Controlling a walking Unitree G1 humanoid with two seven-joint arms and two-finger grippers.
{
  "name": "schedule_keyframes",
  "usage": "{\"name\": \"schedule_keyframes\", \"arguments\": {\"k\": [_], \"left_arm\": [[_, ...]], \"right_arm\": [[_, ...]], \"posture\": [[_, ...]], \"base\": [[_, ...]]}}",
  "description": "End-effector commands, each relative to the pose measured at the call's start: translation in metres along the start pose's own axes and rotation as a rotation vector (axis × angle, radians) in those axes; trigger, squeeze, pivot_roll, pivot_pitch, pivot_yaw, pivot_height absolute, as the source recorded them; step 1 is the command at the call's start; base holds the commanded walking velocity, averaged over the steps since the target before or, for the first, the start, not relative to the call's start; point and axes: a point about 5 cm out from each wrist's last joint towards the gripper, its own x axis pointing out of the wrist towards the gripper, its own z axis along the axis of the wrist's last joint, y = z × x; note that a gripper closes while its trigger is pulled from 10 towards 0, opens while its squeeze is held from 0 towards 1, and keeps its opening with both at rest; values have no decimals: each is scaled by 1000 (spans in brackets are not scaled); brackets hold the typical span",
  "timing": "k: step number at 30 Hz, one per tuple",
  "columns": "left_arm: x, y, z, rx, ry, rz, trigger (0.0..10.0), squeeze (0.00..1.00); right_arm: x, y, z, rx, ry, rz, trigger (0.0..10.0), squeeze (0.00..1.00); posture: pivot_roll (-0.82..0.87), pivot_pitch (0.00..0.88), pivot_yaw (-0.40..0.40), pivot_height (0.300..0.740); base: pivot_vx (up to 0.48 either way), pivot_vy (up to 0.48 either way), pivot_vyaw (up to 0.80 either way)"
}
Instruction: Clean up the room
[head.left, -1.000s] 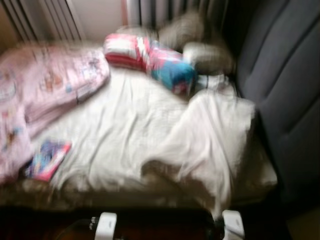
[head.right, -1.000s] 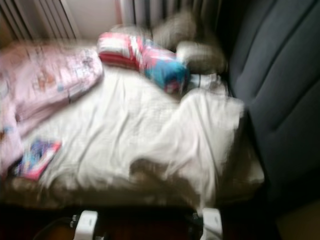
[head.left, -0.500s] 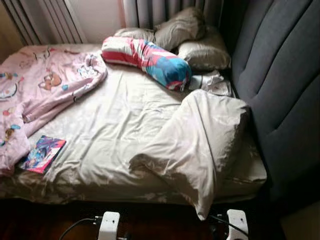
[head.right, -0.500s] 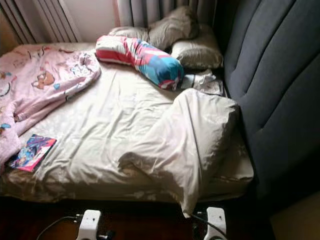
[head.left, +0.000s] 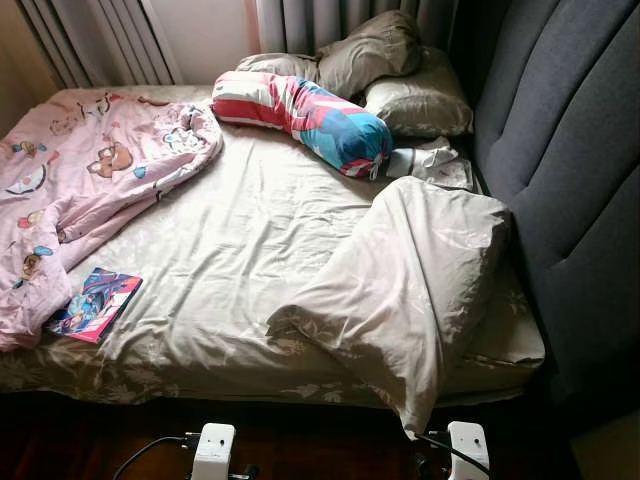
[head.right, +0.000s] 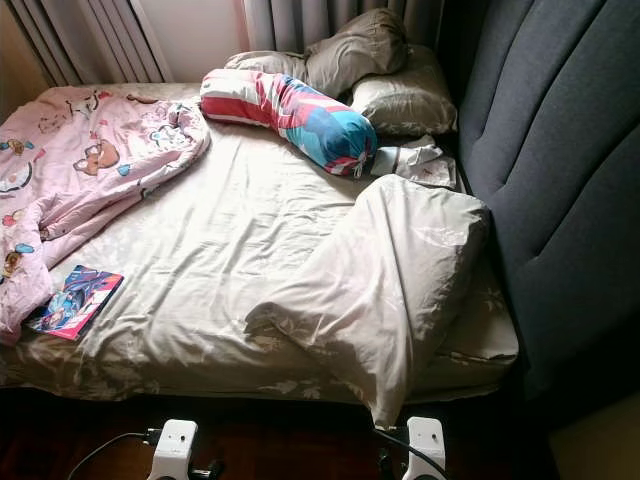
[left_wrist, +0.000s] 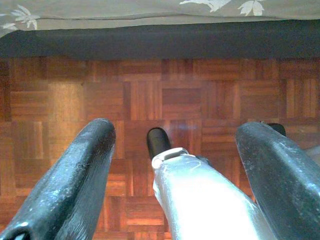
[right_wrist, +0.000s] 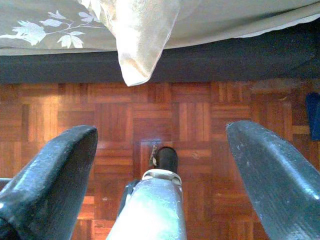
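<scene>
An unmade bed (head.left: 230, 250) with a beige floral sheet lies before me. A beige pillow (head.left: 410, 280) hangs over its near edge. A pink cartoon blanket (head.left: 80, 190) is bunched on the left. A colourful book (head.left: 95, 305) lies near the left front edge. A red, white and blue bolster (head.left: 300, 115) rests by two grey-beige pillows (head.left: 400, 80) at the head. Both arms hang low in front of the bed. My left gripper (left_wrist: 175, 165) is open over the parquet floor. My right gripper (right_wrist: 160, 170) is open too, below the pillow's hanging corner (right_wrist: 140, 40).
A dark grey padded headboard (head.left: 570, 170) walls the right side. Curtains (head.left: 90, 40) hang behind the bed. Crumpled white paper or cloth (head.left: 435, 165) lies beside the bolster. A dark bed base (left_wrist: 160, 42) runs above the wooden floor (left_wrist: 65, 100).
The camera has steadied from blur and shifted slightly, so the bed sits a little higher in view. Nothing on the bed has moved.
</scene>
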Motion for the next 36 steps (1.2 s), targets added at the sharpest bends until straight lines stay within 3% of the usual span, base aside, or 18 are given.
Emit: {"name": "schedule_keyframes", "arguments": {"k": [1, 23, 33, 36], "left_arm": [[-2, 3, -7, -3, 28, 9, 10000, 0], [-1, 2, -5, 9, 21, 2, 10000, 0], [-3, 3, -10, 26, 33, 4, 10000, 0], [-4, 3, -13, 27, 43, 2, 10000, 0]], "right_arm": [[0, 0, -2, 18, 3, -3, 10000, 0], [0, 0, 0, 27, -23, -7, 10000, 0], [-2, -2, 7, 114, -131, -47, 10000, 0], [4, 4, 72, 115, -337, -25, 10000, 0]], "posture": [[29, 86, 27, 740], [30, 70, 32, 740], [27, 89, 36, 740], [22, 95, 39, 740]], "base": [[240, 0, 0], [286, 0, 0], [28, 0, 0], [0, 0, 0]]}}
